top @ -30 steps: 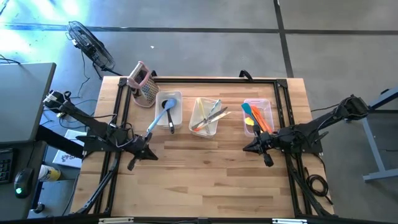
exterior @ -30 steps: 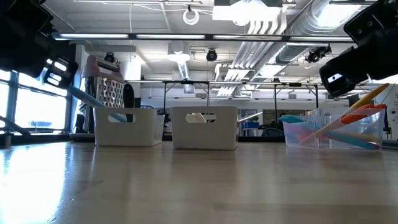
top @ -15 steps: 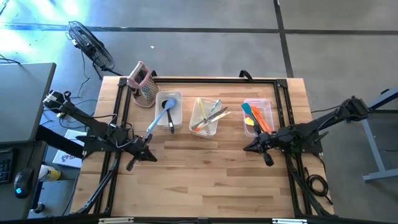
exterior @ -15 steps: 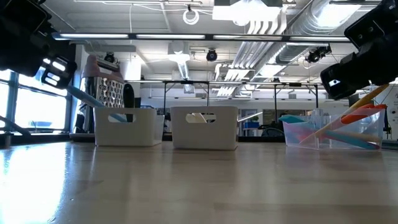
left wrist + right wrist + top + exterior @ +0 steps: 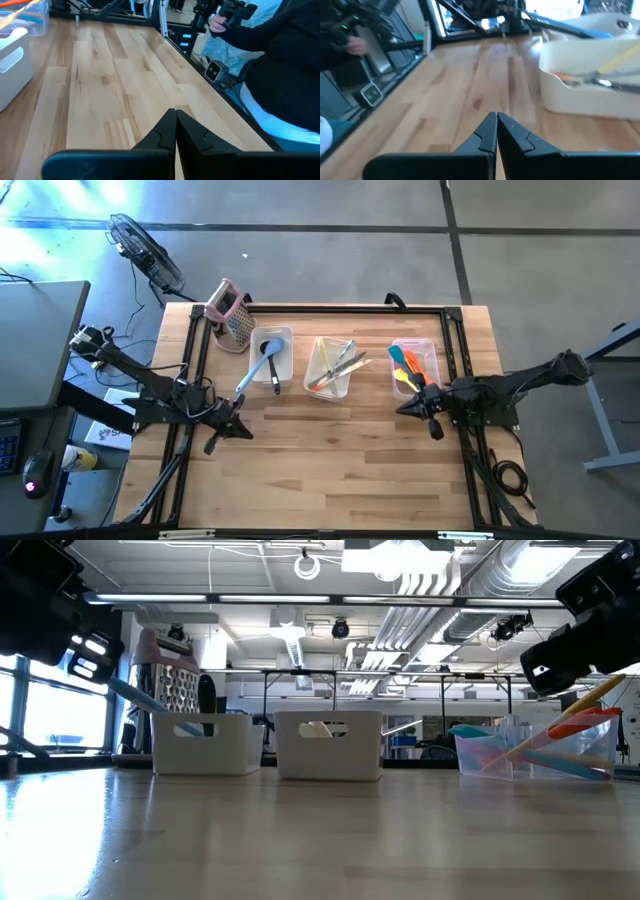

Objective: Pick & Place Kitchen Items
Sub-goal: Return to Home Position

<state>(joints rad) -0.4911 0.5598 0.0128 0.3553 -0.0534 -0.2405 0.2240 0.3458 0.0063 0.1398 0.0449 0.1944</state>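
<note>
Seemingly light, stiff utensils (image 5: 415,370) sit binned, best taken mid-handle; left pincer (image 5: 175,111) and right pincer (image 5: 496,115) both clenched, empty.

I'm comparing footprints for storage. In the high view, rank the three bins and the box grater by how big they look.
1. Middle bin and right bin: they look about alike, so I won't rank one over the other.
2. Left bin.
3. Box grater, smallest.
</note>
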